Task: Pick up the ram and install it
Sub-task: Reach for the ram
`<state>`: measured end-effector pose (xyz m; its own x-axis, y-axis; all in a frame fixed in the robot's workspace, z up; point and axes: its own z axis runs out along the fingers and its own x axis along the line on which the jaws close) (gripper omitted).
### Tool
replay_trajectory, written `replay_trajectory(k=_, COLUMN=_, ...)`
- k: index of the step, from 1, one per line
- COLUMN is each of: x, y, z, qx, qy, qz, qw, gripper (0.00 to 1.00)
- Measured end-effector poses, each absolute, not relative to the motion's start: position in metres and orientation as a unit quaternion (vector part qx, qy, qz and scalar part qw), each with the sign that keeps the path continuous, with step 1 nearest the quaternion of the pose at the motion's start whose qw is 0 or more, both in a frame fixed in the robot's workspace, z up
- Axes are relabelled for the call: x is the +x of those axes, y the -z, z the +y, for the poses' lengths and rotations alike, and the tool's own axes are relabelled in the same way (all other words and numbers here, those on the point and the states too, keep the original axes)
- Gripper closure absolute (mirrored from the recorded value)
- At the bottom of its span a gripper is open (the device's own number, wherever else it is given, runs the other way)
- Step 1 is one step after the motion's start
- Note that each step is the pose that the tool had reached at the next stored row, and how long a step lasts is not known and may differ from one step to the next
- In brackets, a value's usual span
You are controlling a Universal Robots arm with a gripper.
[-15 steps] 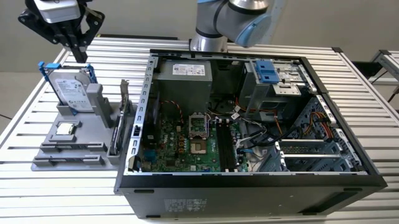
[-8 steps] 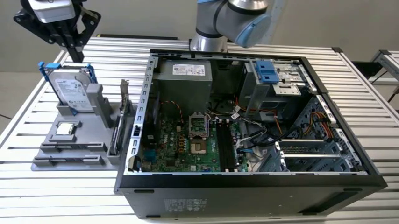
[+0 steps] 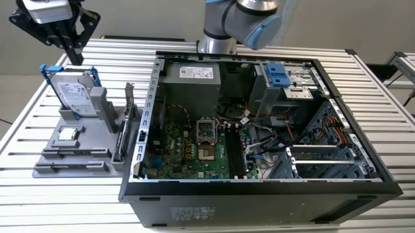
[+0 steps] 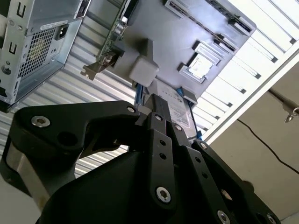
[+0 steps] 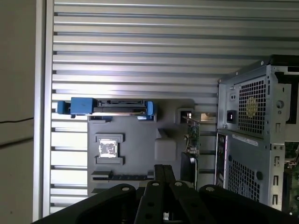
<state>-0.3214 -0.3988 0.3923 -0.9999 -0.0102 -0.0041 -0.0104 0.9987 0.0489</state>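
The ram (image 5: 124, 177) lies edge-on in a narrow groove of the grey holder (image 5: 140, 140), as the first wrist view shows. It sits on the far side of the square chip (image 5: 108, 149) from the hard drive (image 3: 73, 94). Lying there, its long top edge faces up, probably so it can be pinched across its thin faces.

Your gripper (image 3: 77, 60) hangs above the hard-drive end of the holder, closed and with nothing between its fingers. It is well apart from the ram.

Note the edges. The green card (image 5: 193, 137) stands upright along the side of the holder nearest the computer case (image 3: 149, 121), so that side is crowded. The side toward the bare slatted table (image 3: 65, 194) is open.

The case wall rises between the holder and the black memory slots (image 3: 234, 150). In the exterior view those slots sit just to the right of the processor socket, and loose cables (image 3: 272, 141) crowd them from the right.
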Motion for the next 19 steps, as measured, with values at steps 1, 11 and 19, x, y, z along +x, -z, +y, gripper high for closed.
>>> replay_trajectory(k=1, x=-0.322, y=-0.392, z=-0.399, qx=-0.005, qy=-0.024, qz=1.000, qw=0.002, gripper=1.00)
replay_trajectory(k=11, x=-0.330, y=-0.392, z=-0.399, qx=-0.006, qy=-0.024, qz=1.000, qw=0.001, gripper=1.00)
replay_trajectory(k=19, x=-0.338, y=-0.392, z=-0.399, qx=-0.006, qy=-0.024, qz=1.000, qw=0.001, gripper=1.00)
